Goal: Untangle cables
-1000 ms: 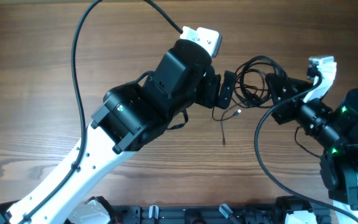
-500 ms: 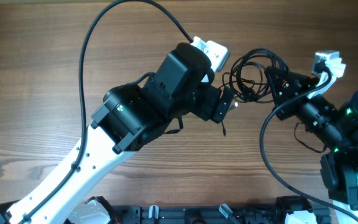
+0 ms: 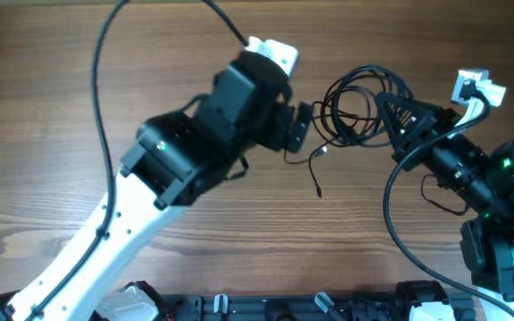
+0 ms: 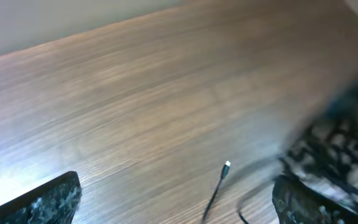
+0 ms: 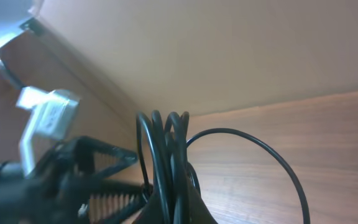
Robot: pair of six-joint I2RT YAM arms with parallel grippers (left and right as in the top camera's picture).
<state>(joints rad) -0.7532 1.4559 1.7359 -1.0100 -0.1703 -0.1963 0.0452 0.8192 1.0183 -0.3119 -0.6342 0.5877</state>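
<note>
**A:** What do the cables look like, and where are they?

**B:** The cables (image 3: 357, 107) are very thin black wires gathered into a loose coil of overlapping loops. The coil is right of centre over a brown wood-grain table (image 3: 52, 98), between the two grippers. In the right wrist view the loops stand upright, strands packed side by side. One wider loop arches out to the right.

**A:** How many are there?

**B:** The strands overlap too much to count separate cables. About four strands run side by side in the right wrist view. Two loose tails trail out of the coil toward the arms' bases. One ends in a tiny plug (image 3: 321, 152) with a pale metallic tip. The other tail (image 3: 318, 189) is too small to show how it ends. There are two arms and two grippers.

**A:** What are the grippers doing?

**B:** The left gripper (image 3: 300, 134) is spread wide with nothing between its fingers (image 4: 48, 199). It sits just left of the coil, close to the plug. Its own camera view is blurred. The right gripper (image 3: 389, 114) is clamped tight on the coil's right side, and the strands rise from between its fingers.

**A:** Any writing or brand marks?

**B:** None can be read. Small green lights (image 3: 496, 162) glow on the right arm.
</note>
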